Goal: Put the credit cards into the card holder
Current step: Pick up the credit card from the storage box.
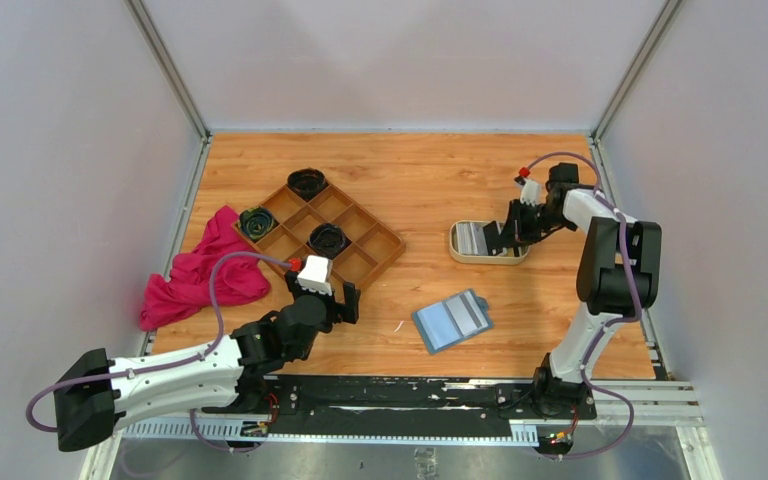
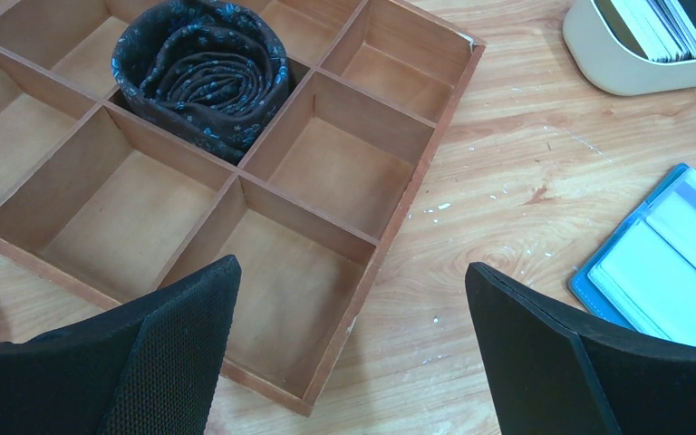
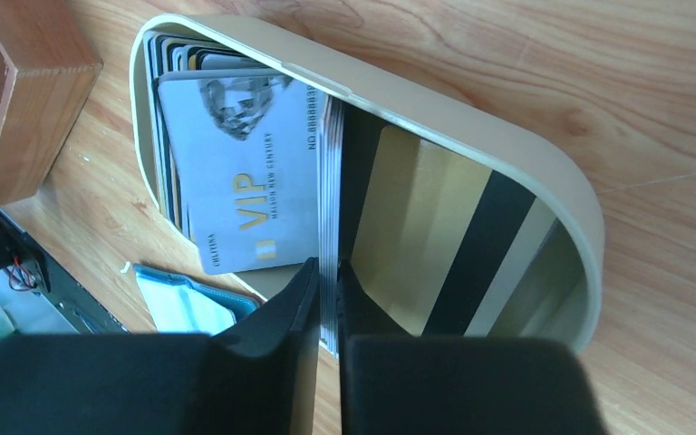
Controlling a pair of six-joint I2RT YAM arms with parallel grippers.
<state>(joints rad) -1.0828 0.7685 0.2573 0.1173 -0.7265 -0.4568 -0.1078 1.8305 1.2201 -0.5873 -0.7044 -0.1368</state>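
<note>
Right gripper [image 3: 328,299], pinched on an edge-on sheaf of credit cards [image 3: 329,199] in the cream oval tray [image 3: 471,127], risked lifting several and spilling them; left gripper [image 2: 349,353] gaped empty.

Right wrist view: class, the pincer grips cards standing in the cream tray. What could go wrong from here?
1. The right pincer clamps a bundle of cards, not one; lifted, some may slip out.
2. The card holder lies open and unheld, the left pincer open and apart from it; it may slide when cards are pushed in.
</note>
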